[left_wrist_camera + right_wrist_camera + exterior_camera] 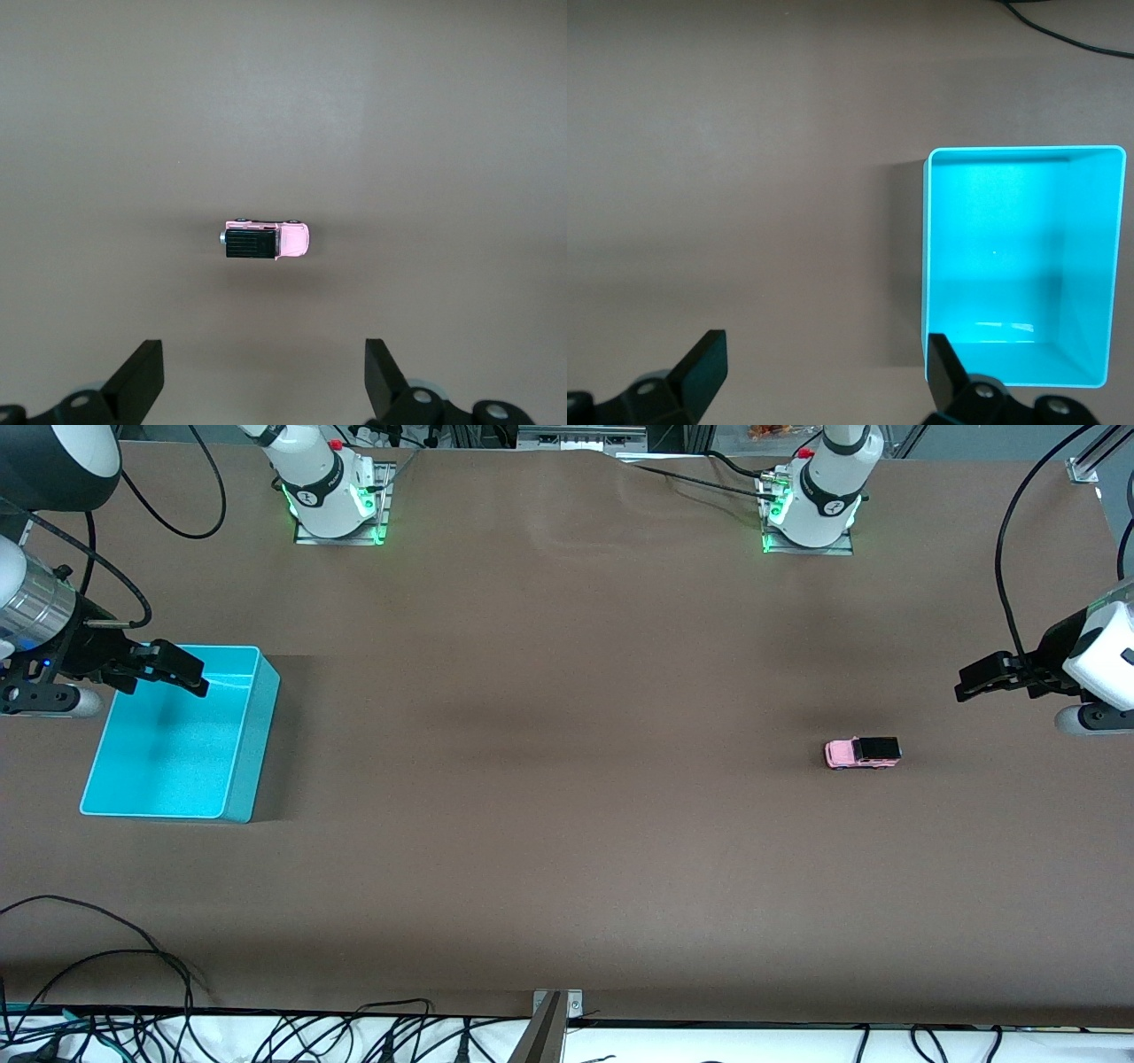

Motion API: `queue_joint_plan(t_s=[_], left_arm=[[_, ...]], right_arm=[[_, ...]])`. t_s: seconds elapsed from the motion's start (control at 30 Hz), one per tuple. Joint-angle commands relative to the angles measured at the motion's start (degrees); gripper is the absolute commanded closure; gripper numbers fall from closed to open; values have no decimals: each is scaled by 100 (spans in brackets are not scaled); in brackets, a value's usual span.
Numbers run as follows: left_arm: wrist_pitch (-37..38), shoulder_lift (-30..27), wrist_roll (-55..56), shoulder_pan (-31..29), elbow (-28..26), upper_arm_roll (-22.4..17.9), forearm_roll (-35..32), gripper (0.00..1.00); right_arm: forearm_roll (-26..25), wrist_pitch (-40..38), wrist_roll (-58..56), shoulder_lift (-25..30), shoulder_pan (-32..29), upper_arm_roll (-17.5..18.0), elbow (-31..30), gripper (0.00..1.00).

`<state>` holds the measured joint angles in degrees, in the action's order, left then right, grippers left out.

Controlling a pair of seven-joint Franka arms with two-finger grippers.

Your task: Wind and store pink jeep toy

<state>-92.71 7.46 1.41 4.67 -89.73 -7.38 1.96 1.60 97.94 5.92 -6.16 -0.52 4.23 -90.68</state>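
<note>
Brown paper covers the bench point(549, 797), where the pink jeep toy point(862, 753) sits untouched toward the left arm's end. Above it hangs the left gripper point(264, 372), jaws spread. Over the empty turquoise bin point(252, 771) the right gripper point(190, 676) waits, jaws spread too. Nothing is grasped yet; next, I judge, the left gripper must descend and pinch the jeep for winding.

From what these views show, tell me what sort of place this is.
Most likely a robotics lab bench. Two arm bases are bolted along a brown-covered table, loose cables trail along its edge, and the only props are a pink jeep toy and a turquoise bin.
</note>
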Motion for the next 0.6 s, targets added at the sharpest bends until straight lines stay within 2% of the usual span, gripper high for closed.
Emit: queue_joint_plan(t_s=[0.0, 0.57], left_arm=[[-37, 1, -150, -19, -9, -18, 165, 0], [-28, 1, -123, -19, 35, -27, 103, 0]], right_arm=[[-72, -91, -65, 27, 16, -1, 59, 0], [-72, -99, -73, 36, 16, -1, 59, 0]])
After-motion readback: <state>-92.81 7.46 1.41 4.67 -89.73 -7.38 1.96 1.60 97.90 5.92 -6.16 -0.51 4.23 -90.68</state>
